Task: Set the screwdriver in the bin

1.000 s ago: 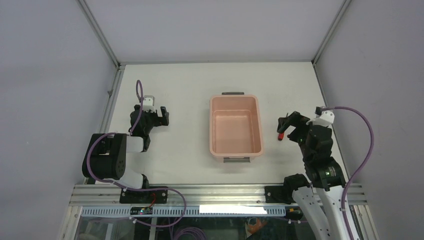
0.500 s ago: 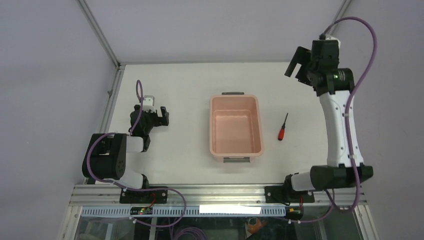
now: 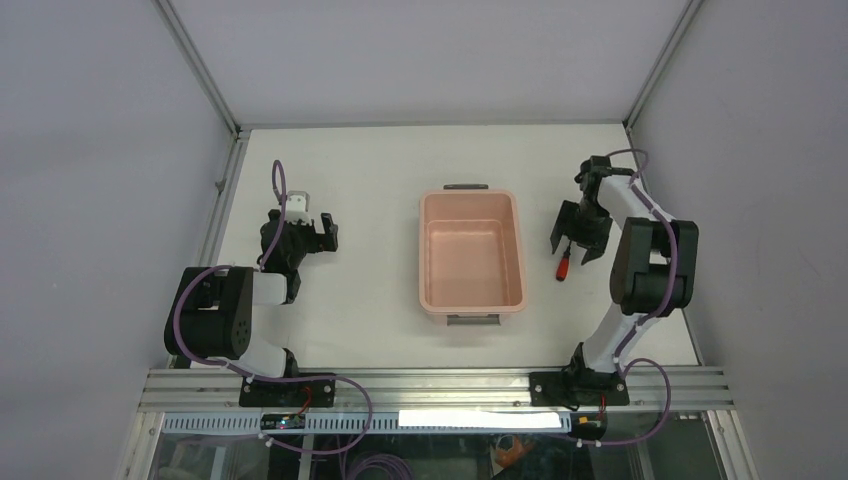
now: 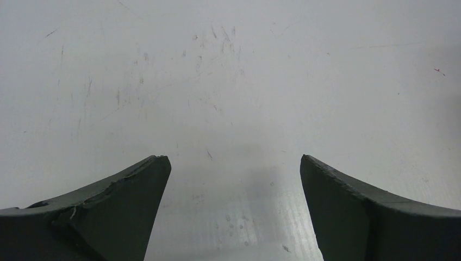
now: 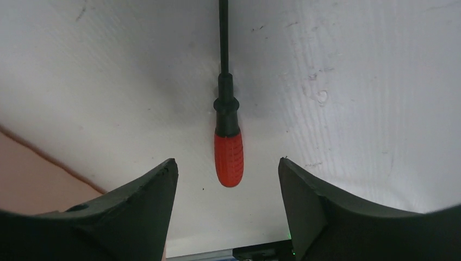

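Observation:
The screwdriver point(image 3: 563, 267) lies on the table right of the bin point(image 3: 472, 297), red handle toward the near edge, dark shaft pointing away. The salmon-pink bin stands empty at the table's middle. My right gripper point(image 3: 572, 242) is open just above the screwdriver, covering most of its shaft. In the right wrist view the red handle point(image 5: 228, 157) lies between and just beyond my open right gripper point(image 5: 227, 161), not touched. My left gripper point(image 3: 322, 232) is open and empty over bare table at the left, as the left wrist view point(image 4: 232, 163) also shows.
The bin's near right edge shows pink in the right wrist view point(image 5: 27, 174). Dark grey handle clips sit at the bin's far end point(image 3: 466, 187) and near end point(image 3: 474, 319). Grey walls enclose the table; an aluminium rail point(image 3: 440, 385) runs along the near edge.
My right arm has come down from high at the back right and now holds its open gripper over the screwdriver. The screwdriver, bin and left arm have not moved.

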Controlling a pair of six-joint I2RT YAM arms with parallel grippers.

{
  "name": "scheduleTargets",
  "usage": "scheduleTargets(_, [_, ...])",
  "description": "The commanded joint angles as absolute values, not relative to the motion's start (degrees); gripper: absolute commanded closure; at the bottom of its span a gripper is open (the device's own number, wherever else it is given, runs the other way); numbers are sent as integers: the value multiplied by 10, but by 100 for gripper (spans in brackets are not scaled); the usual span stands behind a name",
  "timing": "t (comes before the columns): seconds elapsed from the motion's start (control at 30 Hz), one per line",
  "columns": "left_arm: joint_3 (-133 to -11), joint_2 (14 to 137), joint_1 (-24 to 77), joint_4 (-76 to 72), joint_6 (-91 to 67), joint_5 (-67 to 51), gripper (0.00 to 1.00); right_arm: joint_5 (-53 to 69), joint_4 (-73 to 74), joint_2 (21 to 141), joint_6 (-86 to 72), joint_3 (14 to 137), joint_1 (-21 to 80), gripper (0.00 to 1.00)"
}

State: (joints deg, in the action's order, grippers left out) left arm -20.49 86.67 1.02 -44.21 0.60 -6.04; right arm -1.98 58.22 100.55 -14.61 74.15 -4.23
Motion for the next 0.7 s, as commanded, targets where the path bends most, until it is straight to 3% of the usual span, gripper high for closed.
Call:
scheduleTargets(0.0, [-214, 866, 5, -479, 1, -67, 1, 18, 480, 1029, -134, 694, -44, 31])
scheduleTargets(0.17, [-214, 866, 5, -479, 1, -67, 1, 4, 447, 1059, -113, 660, -43, 45])
scheduleTargets(0.2, [-214, 866, 5, -479, 1, -67, 1, 4, 447, 1058, -109, 659, -43, 52])
scheduleTargets(0.33, [-214, 866, 5, -479, 1, -67, 1, -36, 478, 1034, -104, 674, -43, 97])
scheduleTargets(0.67, [-214, 866, 5, -479, 1, -67, 1, -54, 726, 909, -113, 836, -26, 100])
